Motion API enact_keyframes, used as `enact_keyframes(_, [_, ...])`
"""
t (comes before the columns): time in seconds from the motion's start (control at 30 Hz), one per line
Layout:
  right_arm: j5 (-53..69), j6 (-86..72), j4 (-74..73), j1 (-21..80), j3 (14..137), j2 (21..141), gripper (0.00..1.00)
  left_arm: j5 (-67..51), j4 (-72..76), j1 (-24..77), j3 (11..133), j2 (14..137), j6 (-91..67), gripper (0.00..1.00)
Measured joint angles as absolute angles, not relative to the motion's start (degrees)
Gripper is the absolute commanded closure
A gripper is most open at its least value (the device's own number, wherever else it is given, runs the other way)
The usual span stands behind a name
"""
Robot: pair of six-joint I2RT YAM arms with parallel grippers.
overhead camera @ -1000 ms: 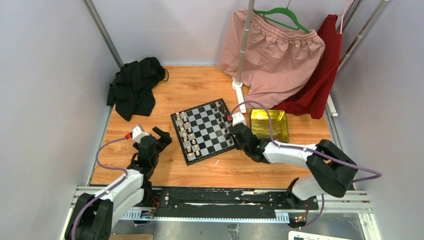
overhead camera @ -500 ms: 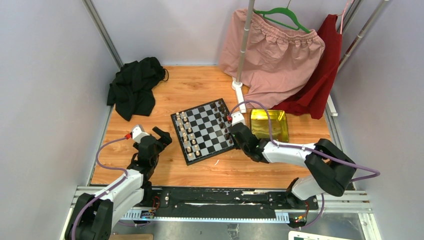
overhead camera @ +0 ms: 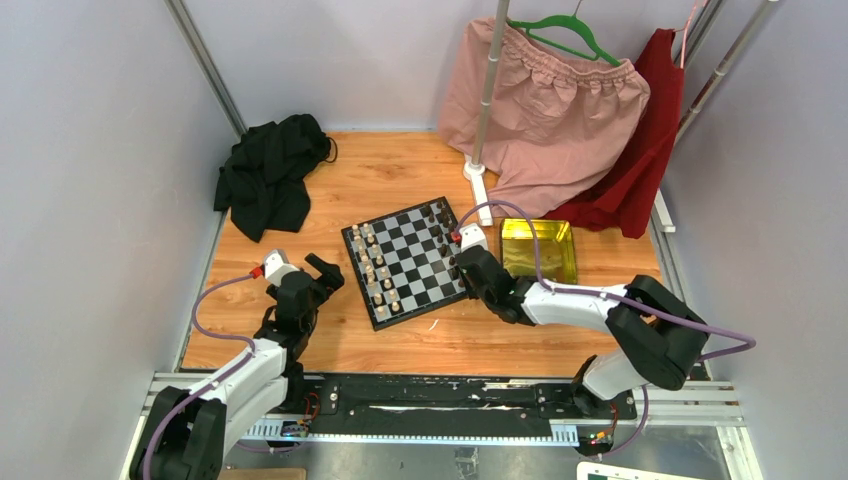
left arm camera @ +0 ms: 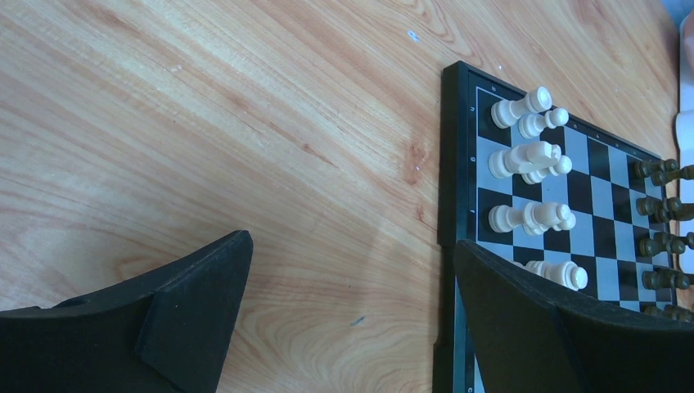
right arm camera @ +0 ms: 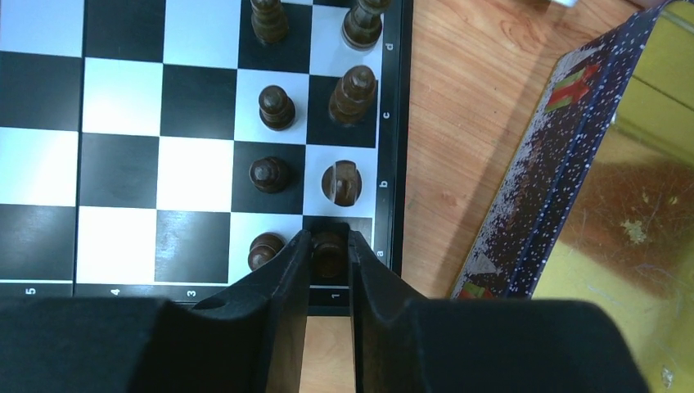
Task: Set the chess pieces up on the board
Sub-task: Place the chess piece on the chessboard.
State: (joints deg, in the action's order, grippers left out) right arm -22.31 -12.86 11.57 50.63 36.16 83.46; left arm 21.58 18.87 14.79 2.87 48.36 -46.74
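- Fingers [right arm camera: 286, 274] of the right gripper [right arm camera: 327, 243] stand close on each side of a dark piece [right arm camera: 329, 255].
- The piece stands straight up on the near right corner square of the board [right arm camera: 121, 173].
- I cannot tell if the fingers pinch it.
- The left gripper [left arm camera: 350, 250] is spread wide, off the board's left edge, much farther away.

surface: wooden table [overhead camera: 400, 170] | on it: board [overhead camera: 408, 262] centre | black cloth [overhead camera: 268, 172] far-left | yellow tin [overhead camera: 538, 250] right of board
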Motion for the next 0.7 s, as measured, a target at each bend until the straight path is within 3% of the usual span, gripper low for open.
enact_keyframes(0.2, [-22.3,-13.3,10.1,50.9,36.2,83.6,0.63,21.6,18.9,14.8,2.9,48.4,-46.7,0.0])
enact_keyframes(0.7, [-22.7,-13.5,7.7,51.3,36.2,81.0,0.62,21.6,18.9,14.8,2.9,48.4,-46.8,0.0])
